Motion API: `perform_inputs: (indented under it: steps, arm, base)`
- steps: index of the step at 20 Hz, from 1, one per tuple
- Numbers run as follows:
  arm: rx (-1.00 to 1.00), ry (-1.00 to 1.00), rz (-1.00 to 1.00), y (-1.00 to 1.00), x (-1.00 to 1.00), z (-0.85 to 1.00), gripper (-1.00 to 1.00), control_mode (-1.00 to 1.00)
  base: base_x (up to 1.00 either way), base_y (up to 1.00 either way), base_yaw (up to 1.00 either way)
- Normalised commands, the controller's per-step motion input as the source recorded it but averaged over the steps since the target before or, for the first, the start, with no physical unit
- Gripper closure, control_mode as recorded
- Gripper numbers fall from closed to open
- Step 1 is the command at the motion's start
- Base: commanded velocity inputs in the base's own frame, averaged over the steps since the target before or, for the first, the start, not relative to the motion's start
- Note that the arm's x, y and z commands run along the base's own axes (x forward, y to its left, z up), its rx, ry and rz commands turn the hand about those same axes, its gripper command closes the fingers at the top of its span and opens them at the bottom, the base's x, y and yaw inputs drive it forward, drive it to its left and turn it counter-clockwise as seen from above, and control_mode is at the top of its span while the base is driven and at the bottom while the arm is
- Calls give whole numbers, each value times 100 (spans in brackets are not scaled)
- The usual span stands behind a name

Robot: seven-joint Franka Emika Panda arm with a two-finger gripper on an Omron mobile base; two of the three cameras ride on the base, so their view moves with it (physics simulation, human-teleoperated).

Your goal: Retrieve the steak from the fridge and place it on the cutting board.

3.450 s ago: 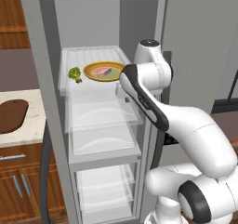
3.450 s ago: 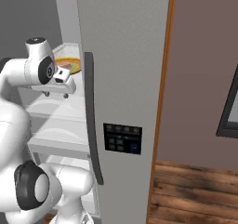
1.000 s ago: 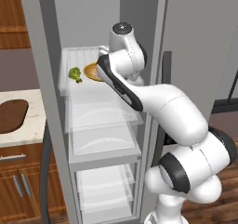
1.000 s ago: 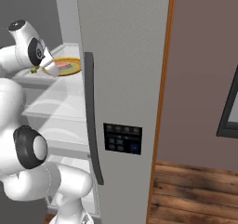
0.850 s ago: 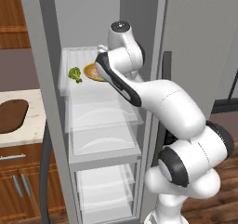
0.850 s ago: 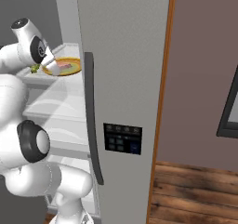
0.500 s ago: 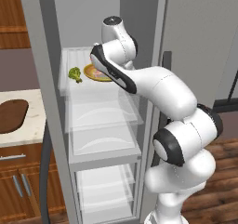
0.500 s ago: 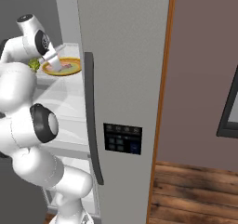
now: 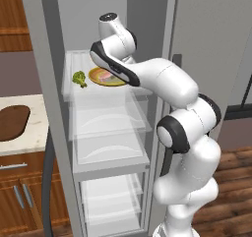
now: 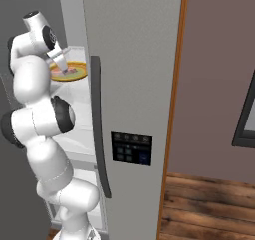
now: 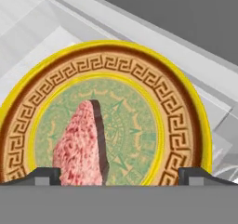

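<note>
One steak (image 11: 81,146), one plate (image 11: 186,121), one broccoli (image 9: 79,78) (one cutting board (image 9: 12,122)).

Top clear shelf (image 9: 74,91) of the open fridge (image 9: 49,108): carries a round yellow-rimmed plate (image 9: 98,81) and a green broccoli floret (image 9: 79,78). Broccoli sits near the shelf's left edge, just beside the plate, apart from it. Plate sits toward the middle of the shelf. In the hand view the plate (image 11: 181,121) has a brown key-pattern band and a green centre, and the steak (image 11: 81,146) lies on the plate, left of its centre.

Bench (image 9: 34,128) left of the fridge: light stone top. Dark brown cutting board (image 9: 12,123) lies flat on it, near the bench's left side.
</note>
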Motion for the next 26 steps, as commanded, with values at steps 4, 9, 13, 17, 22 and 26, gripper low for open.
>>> perform_inputs:
  steps: [4,9,13,17,22,26]
  arm:
    - [0,0,-11,1,27,-11,-100,-100]
    - [0,0,-9,4,32,-11,-100,-100]
    - [0,0,0,22,42,-7,-100,-100]
    - [0,0,0,29,45,-2,-100,-100]
    - [0,5,0,12,27,-7,-100,-100]
    - [0,13,-5,-4,-12,-9,-100,-100]
  base:
    - [0,0,0]
    - [0,0,0]
    - [0,0,0]
    - [0,0,0]
    - [0,0,0]
    - [0,0,0]
